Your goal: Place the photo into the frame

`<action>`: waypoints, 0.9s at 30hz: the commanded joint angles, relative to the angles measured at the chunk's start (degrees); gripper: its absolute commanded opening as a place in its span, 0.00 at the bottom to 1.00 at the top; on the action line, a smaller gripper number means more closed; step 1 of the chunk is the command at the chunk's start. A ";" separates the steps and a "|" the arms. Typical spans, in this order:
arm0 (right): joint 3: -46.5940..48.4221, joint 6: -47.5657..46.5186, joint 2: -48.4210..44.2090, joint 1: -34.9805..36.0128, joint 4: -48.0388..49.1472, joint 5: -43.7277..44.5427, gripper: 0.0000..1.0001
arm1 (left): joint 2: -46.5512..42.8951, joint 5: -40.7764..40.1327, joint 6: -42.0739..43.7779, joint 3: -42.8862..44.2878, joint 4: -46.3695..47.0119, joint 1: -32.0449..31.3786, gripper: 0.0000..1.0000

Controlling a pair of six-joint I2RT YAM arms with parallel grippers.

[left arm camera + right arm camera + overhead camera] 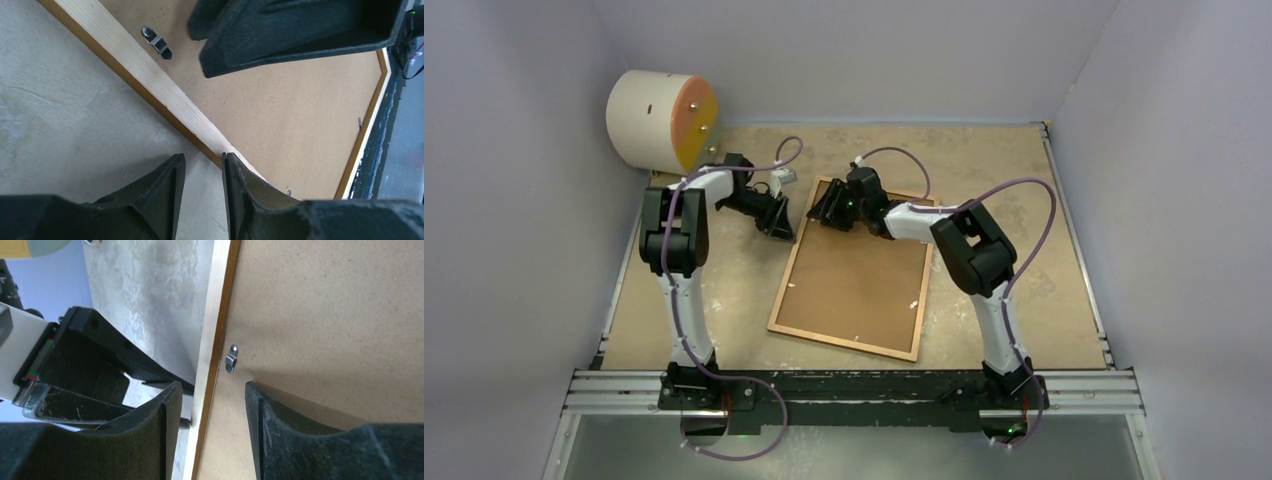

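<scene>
**Left gripper at the frame's edge**

The left gripper [201, 167] hovered with its jaws apart, one finger over the frame [150, 75], the other above the table [60, 110]. A metal clip [156, 42] sat on the brown backing [280, 115], near the right gripper [202, 47].

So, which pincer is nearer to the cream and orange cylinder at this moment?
Left. The left pincer sits beside the frame's left edge, on the cylinder's side; the right pincer is over the frame's far corner, farther from the cylinder.
</scene>
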 commanded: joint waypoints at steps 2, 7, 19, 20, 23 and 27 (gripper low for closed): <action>3.13 -0.11 2.35 0.08 -0.85 -1.13 0.52 | 2.01 -2.49 1.33 -3.77 1.60 -0.25 0.35; 3.37 1.75 3.58 0.16 0.65 -1.58 0.51 | 1.63 -3.22 1.61 -4.97 2.22 -0.49 0.33; 2.53 6.32 5.02 0.20 3.38 -3.37 0.50 | 1.19 -4.59 1.44 -5.90 3.33 -1.56 0.31; 2.54 6.97 5.18 0.22 3.63 -3.52 0.50 | 1.22 -4.78 1.43 -6.04 3.44 -1.64 0.31; 2.43 8.57 5.70 0.25 4.57 -3.83 0.50 | 1.17 -4.88 1.65 -6.35 3.61 -1.74 0.31; 2.52 9.27 6.02 0.42 5.15 -2.76 0.50 | 0.91 -5.33 1.82 -6.67 3.75 -1.83 0.30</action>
